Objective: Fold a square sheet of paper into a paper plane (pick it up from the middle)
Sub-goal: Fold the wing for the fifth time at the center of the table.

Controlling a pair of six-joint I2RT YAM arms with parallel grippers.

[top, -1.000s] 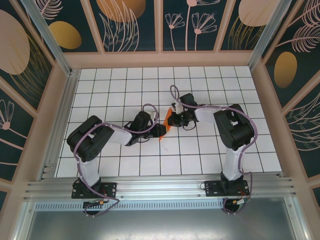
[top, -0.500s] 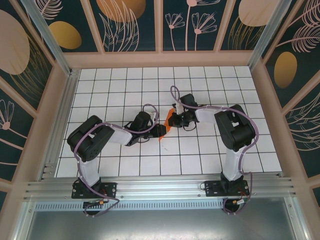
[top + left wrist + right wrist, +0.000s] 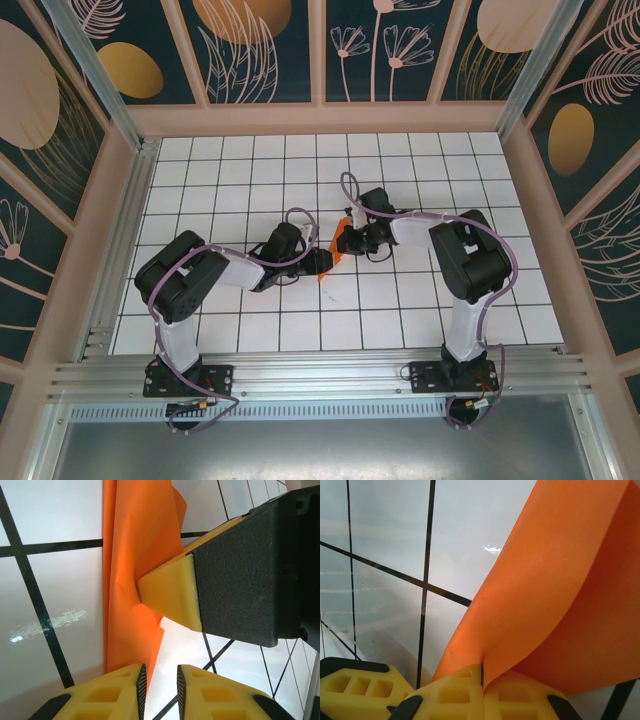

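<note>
Top external: orange sheet (image 3: 337,241) sits near the middle of the table (image 3: 250,160), partly folded and raised off the tiles, between the two arms; right gripper (image 3: 350,238) is on its far-right part, left gripper (image 3: 318,262) just beside its near-left end; the long axis runs roughly near to far, leaning a little right at the far end; too small here to tell which end is the pointed one. Left wrist: left gripper (image 3: 160,672) has its jaws a narrow slit apart, bare tile showing through, nothing caught in the gap; the orange sheet (image 3: 130,555) lies as a long band running straight away from the jaws, its edge passing just beside the slit and behind one finger (image 3: 122,682); the right gripper (image 3: 167,597) comes in from the side, its yellow tip pressed into the band partway along. Right wrist: right gripper (image 3: 481,672) has its jaws closed on the orange sheet (image 3: 555,580), two layers meeting at a crease right at the pinch and fanning upward, with table (image 3: 385,525) tiles behind. Judgement: the right arm carries the paper, the left is the free one and nearest the loose near end; the next move likely turns on shifting the left jaws sideways so the edge enters the slit, along the band's long axis.
</note>
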